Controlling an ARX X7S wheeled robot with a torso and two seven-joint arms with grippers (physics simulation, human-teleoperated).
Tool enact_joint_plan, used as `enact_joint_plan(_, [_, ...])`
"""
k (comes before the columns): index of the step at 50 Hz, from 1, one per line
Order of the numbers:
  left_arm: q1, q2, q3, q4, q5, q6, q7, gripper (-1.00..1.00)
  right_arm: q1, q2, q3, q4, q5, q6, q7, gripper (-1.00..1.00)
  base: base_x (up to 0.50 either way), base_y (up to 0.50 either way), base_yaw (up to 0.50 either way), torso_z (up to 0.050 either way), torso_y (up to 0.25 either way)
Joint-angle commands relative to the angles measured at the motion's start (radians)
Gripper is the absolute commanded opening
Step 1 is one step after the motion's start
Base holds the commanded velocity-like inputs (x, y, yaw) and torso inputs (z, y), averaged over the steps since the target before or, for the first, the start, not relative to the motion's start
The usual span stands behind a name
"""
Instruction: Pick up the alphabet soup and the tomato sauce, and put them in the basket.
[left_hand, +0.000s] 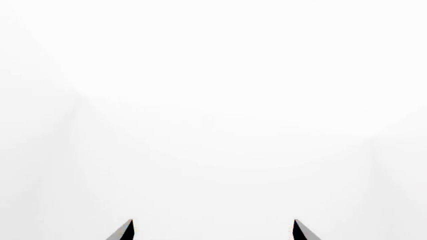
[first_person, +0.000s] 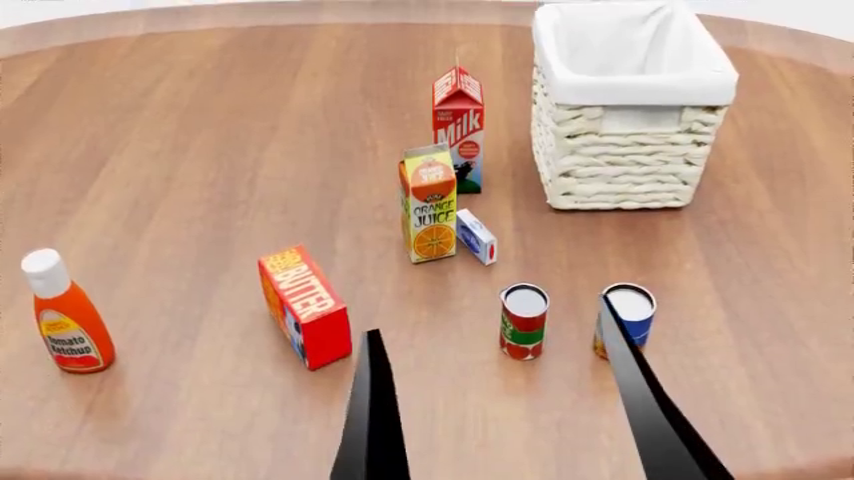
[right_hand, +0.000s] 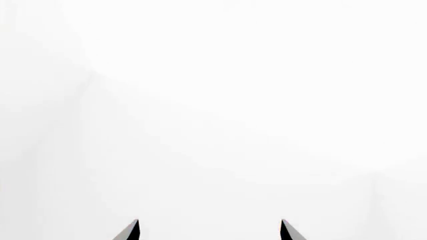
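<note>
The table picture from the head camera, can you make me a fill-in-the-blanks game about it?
1. The tomato sauce stands right beside the ____ soup can.
2. The basket has a ____ cloth lining.
3. The ketchup bottle has a ____ cap.
4. The carton in front of the milk says orange ____.

Missing words: blue; white; white; juice
</note>
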Motion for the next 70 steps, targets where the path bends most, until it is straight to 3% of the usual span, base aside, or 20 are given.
enact_joint_plan(1, [0.013, -0.015, 0.014, 0.013, 0.000, 0.019, -0.006, 1.00, 0.004, 0.008, -0.025, -0.035, -0.015, 0.023, 0.006, 1.00, 0.00, 0.00, 0.00, 0.050, 0.000])
enact_joint_plan(36, [0.007, -0.054, 0.037, 0.023, -0.029, -0.008, -0.041, 1.00, 0.019, 0.038, -0.064, -0.040, 0.003, 0.046, 0.039, 1.00, 0.00, 0.00, 0.00, 0.050, 0.000])
enact_joint_plan(57, [0.012, -0.073, 0.041, 0.028, -0.055, 0.000, -0.058, 1.00, 0.021, 0.052, -0.081, -0.038, 0.023, 0.052, 0.058, 1.00, 0.00, -0.34, 0.00, 0.000, 0.000])
enact_joint_plan(70, [0.012, -0.080, 0.051, 0.022, -0.054, 0.005, -0.067, 1.00, 0.021, 0.071, -0.101, -0.025, 0.012, 0.030, 0.071, 1.00, 0.00, -0.02, 0.00, 0.000, 0.000])
